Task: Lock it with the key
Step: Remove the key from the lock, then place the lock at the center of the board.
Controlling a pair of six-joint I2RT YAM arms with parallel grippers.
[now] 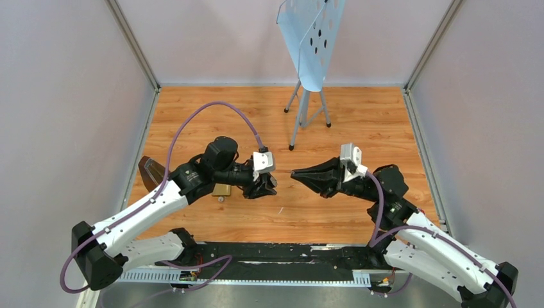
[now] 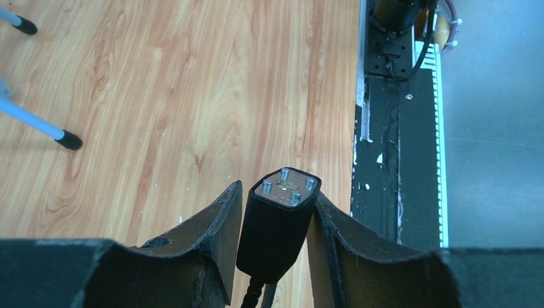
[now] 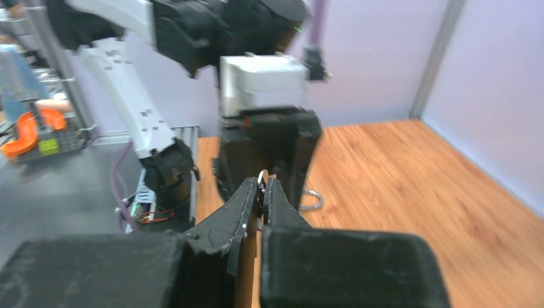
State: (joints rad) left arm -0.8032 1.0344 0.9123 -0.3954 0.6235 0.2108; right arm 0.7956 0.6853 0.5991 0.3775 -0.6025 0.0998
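My left gripper (image 1: 264, 185) is shut on a black-cased lock (image 2: 272, 231). The lock's metal end face with a keyhole (image 2: 287, 186) points out past the fingertips. My right gripper (image 1: 296, 173) is shut and points at the left gripper across a short gap. In the right wrist view a tiny silver key (image 3: 261, 181) is pinched between my right fingertips, only its edge showing. The left gripper (image 3: 266, 151) fills that view just ahead. A silver loop (image 3: 312, 200) shows low beside it.
A brass-coloured object (image 1: 222, 190) and a small silver bit (image 1: 220, 199) lie under my left forearm. A dark brown object (image 1: 151, 172) sits at the left wall. A blue perforated stand (image 1: 311, 38) on thin legs stands at the back. Panels wall both sides.
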